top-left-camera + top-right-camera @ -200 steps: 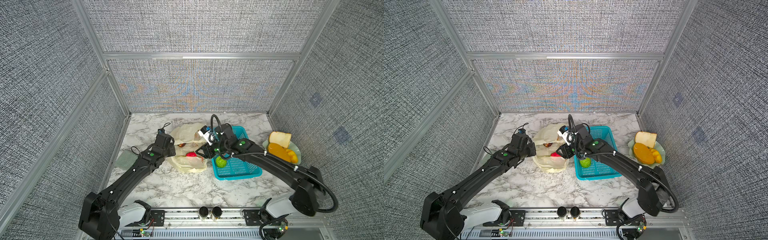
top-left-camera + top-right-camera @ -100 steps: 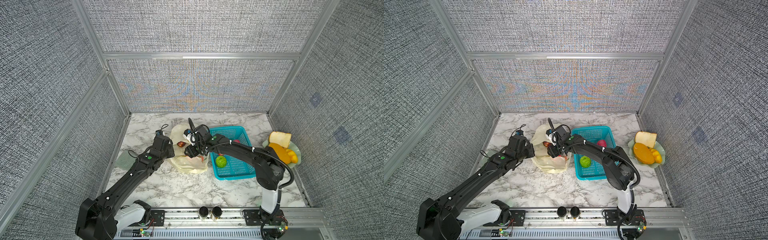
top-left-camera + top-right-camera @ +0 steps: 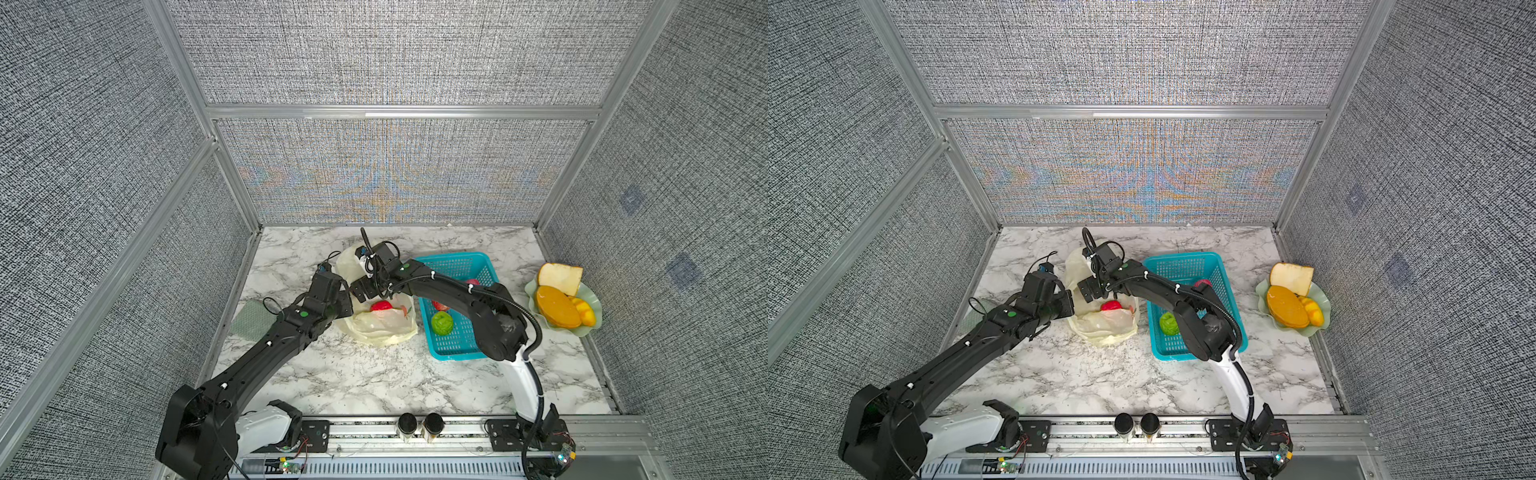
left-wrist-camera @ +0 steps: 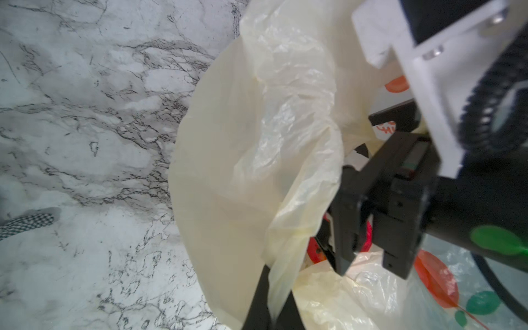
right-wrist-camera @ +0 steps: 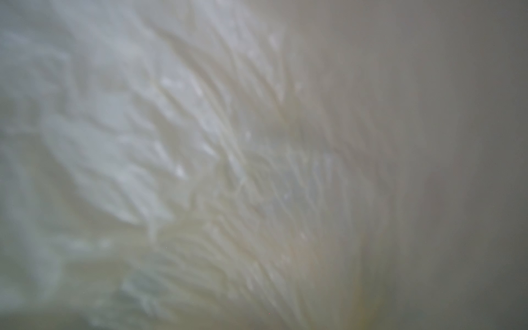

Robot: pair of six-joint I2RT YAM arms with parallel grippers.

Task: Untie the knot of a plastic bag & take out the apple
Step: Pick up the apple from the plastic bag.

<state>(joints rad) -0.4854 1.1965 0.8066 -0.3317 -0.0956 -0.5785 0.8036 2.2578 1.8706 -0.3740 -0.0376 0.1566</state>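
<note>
The pale yellow plastic bag (image 3: 380, 330) (image 3: 1104, 326) lies crumpled on the marble, with its mouth open. A red apple (image 3: 381, 306) (image 3: 1111, 306) shows inside the mouth. The knot is out of view. My left gripper (image 3: 344, 302) (image 4: 273, 297) is shut on a strip of the bag's rim at the left side. My right gripper (image 3: 368, 296) (image 4: 370, 268) hangs over the mouth just above the apple, open, with nothing between its fingers. The right wrist view holds only blurred bag plastic (image 5: 228, 171).
A turquoise basket (image 3: 453, 257) stands right of the bag, holding a green round fruit (image 3: 441, 323) and a red one (image 3: 471, 282). A pale green plate (image 3: 595, 307) with bread and orange fruit sits at the far right. A green cloth (image 3: 251, 320) lies at the left wall.
My right gripper has moved left from the basket's edge to above the bag's mouth and opened wider. The left gripper has kept its hold on the bag.
</note>
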